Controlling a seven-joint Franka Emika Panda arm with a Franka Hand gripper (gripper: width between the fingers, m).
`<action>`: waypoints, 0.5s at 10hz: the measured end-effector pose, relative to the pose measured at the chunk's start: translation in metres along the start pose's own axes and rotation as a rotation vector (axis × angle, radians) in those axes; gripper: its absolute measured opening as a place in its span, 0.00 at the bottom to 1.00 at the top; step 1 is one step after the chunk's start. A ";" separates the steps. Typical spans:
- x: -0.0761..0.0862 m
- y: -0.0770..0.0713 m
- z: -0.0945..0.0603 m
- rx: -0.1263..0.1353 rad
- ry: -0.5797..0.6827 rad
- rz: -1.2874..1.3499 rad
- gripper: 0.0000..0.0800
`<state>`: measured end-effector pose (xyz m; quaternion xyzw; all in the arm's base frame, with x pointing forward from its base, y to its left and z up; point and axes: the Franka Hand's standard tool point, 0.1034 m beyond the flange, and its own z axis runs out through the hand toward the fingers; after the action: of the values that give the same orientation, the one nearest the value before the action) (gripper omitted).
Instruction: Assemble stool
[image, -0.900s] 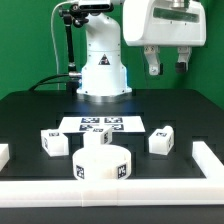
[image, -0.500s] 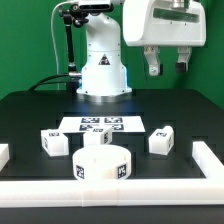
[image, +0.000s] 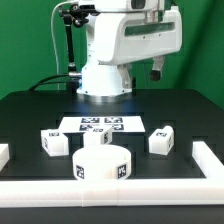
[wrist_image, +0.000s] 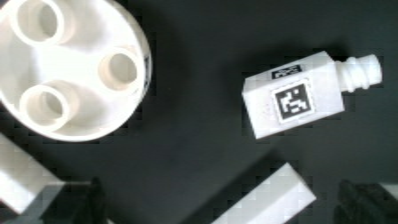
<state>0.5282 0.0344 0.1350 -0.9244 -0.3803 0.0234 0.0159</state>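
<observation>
Hovering high above the black table (image: 30, 110), the gripper (image: 155, 74) is carrying nothing: its fingers are standing released and spread wide, with only air around them. In the exterior view both fingers are showing under the big white hand body.

The seat (image: 103, 162) is sitting flat on the table, well below the fingers and off toward the exterior view's left of them. The nearest leg (image: 161, 140) is lying almost straight beneath the fingers, well apart from them and just beside the seat. The farther leg (image: 56, 143) is resting on the side of the seat away from the fingers. A hidden leg (image: 97, 139) is peeking out from behind the seat, between it and the marker board (image: 100, 124); too little of it is showing to say how it is lying.

In the wrist view, the seat (wrist_image: 63, 65) is turning its three round sockets upward. A leg (wrist_image: 299, 97) is lying on its side apart from the seat, tag up, its ribbed peg pointing away from the seat. Which of the three legs this is cannot be told.

A white rail (image: 110, 195) is running along the table edge nearest the exterior camera.
</observation>
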 end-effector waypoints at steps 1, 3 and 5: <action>-0.005 0.006 0.008 0.047 -0.049 0.017 0.81; -0.001 0.010 0.012 0.048 -0.048 0.017 0.81; -0.002 0.011 0.013 0.046 -0.046 0.003 0.81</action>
<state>0.5335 0.0257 0.1218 -0.9235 -0.3787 0.0533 0.0287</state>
